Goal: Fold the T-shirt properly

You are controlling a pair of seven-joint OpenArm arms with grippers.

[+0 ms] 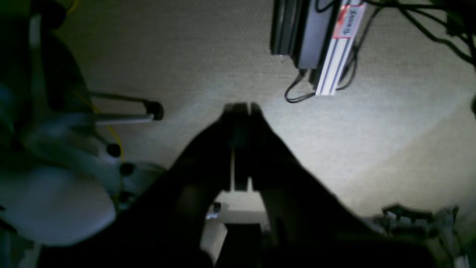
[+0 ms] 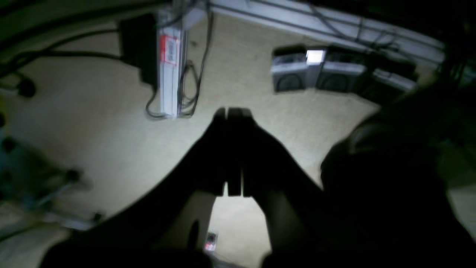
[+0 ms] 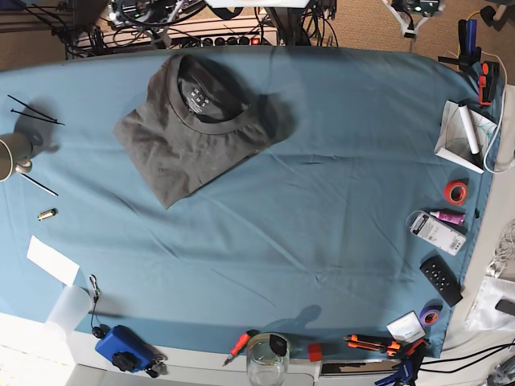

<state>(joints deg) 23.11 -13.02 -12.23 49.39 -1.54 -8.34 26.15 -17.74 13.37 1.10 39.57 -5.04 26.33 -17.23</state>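
The T-shirt (image 3: 197,121) is dark grey and lies folded into a compact, slightly skewed rectangle. It sits collar up at the back left of the teal table cloth (image 3: 322,209). Both arms' ends show at the top edge of the base view. In the left wrist view my left gripper (image 1: 241,108) is shut with nothing between its fingers, above beige carpet floor. In the right wrist view my right gripper (image 2: 231,111) is also shut and empty, likewise above carpet. The T-shirt appears in neither wrist view.
A mug (image 3: 12,153) stands at the table's left edge. Near the front are a white paper (image 3: 52,259), a blue device (image 3: 121,347) and a glass jar (image 3: 267,362). Tape (image 3: 455,192), a remote (image 3: 441,280) and tools line the right side. Aluminium profiles (image 1: 334,48) (image 2: 169,67) and cables stand on the floor.
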